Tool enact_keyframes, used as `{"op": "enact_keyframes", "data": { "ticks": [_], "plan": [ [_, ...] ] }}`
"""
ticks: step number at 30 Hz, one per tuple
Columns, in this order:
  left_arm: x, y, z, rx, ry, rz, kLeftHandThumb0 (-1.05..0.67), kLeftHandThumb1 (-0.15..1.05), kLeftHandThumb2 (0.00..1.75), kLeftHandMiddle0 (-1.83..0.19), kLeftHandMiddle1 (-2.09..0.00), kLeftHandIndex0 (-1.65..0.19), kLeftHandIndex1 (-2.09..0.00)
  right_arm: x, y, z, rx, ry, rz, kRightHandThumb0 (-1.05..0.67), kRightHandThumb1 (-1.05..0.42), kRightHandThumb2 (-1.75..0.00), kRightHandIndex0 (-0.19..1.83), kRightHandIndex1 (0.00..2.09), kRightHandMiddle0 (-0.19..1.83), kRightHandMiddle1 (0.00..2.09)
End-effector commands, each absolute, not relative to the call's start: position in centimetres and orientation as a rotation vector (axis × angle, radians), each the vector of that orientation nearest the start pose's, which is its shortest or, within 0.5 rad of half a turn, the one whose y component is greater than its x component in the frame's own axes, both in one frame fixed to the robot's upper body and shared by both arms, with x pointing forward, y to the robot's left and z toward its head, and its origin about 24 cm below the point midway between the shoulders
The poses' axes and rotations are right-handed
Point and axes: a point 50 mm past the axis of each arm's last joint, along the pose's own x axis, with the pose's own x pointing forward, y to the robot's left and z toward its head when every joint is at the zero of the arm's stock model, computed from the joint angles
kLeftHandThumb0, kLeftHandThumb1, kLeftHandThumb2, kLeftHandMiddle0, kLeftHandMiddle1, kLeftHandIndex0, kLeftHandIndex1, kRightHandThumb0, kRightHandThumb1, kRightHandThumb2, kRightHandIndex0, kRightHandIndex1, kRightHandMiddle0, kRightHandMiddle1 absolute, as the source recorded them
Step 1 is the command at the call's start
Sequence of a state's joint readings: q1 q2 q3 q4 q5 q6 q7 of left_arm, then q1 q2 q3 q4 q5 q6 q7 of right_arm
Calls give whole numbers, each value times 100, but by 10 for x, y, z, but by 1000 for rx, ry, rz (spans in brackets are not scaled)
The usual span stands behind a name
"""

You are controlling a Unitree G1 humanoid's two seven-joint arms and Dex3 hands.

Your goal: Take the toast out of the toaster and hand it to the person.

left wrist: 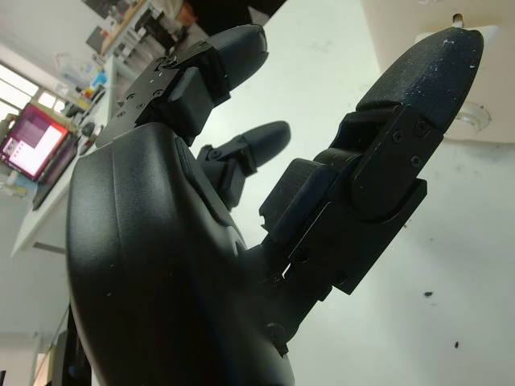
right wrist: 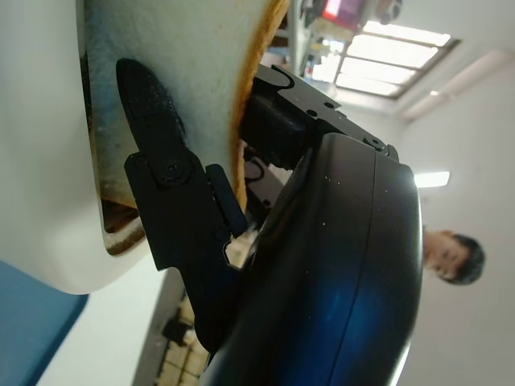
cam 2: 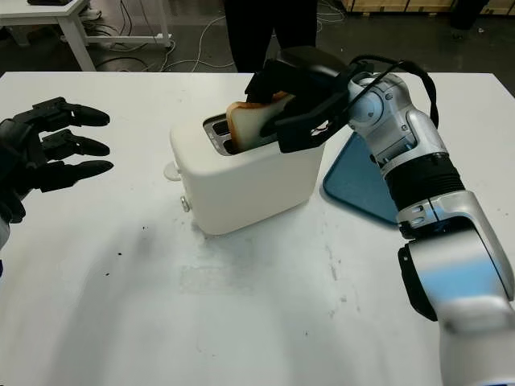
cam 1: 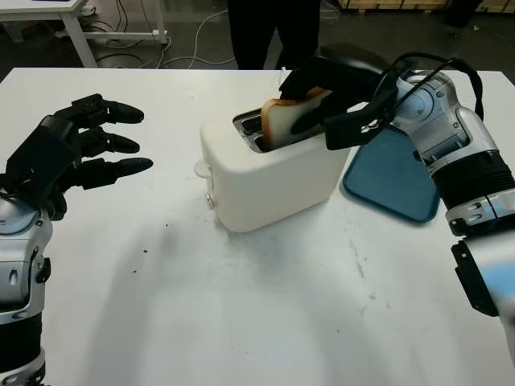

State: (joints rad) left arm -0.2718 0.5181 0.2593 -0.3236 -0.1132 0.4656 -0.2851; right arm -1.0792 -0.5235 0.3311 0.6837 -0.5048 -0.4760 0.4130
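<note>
Right hand (cam 1: 310, 100) clamping toast (cam 1: 278, 121) (half-risen) above unlabelled toaster (cam 1: 269, 181)

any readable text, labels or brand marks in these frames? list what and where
None readable.
Toaster: plain white, no brand or markings showing.
Blue tray: no label.
Right hand, shut on the toast, and open left hand: no lettering.
Monitor behind the table: screen content too blurred to read.

Toaster (cam 1: 269, 181): smooth matt white plastic. Counter (cam 1: 241, 314): matt white, speckled. Tray (cam 1: 394, 173): matt blue plastic. Fingers (left wrist: 418, 80): grainy black plastic.
</note>
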Motion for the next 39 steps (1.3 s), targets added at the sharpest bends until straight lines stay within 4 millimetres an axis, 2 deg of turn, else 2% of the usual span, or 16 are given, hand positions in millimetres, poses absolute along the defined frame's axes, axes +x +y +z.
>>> {"op": "enact_keyframes", "data": {
  "ticks": [1,6,9,11,26,36,39],
  "plan": [
    [276,247,187,388,-143,-59,-96,59,0,-46,-106,-44,-91,382,-126,241,-1393,-546,602,-66,-92,-21,121,115,118,92],
    [277,246,186,390,-149,-54,-100,59,0,-47,-107,-45,-91,382,-127,244,-1403,-570,568,-64,-92,-21,123,128,108,123],
    [278,246,186,375,-145,-60,-98,58,0,-47,-107,-44,-92,384,-129,249,-1393,-572,561,-61,-92,-26,113,164,93,157],
    [279,245,185,375,-144,-60,-98,58,0,-46,-108,-44,-92,386,-132,253,-1376,-564,560,-58,-92,-30,110,172,87,170],
    [277,244,183,369,-140,-65,-98,58,0,-45,-110,-43,-95,393,-160,298,-1116,-549,425,-43,-92,-27,102,175,82,175],
    [276,244,182,366,-136,-59,-99,57,0,-44,-112,-42,-98,397,-176,311,-925,-518,400,-41,-92,-33,108,175,90,175],
    [276,244,182,362,-135,-62,-98,57,0,-43,-112,-41,-98,400,-183,311,-851,-494,342,-42,-92,-32,109,175,91,175]
  ]
}}
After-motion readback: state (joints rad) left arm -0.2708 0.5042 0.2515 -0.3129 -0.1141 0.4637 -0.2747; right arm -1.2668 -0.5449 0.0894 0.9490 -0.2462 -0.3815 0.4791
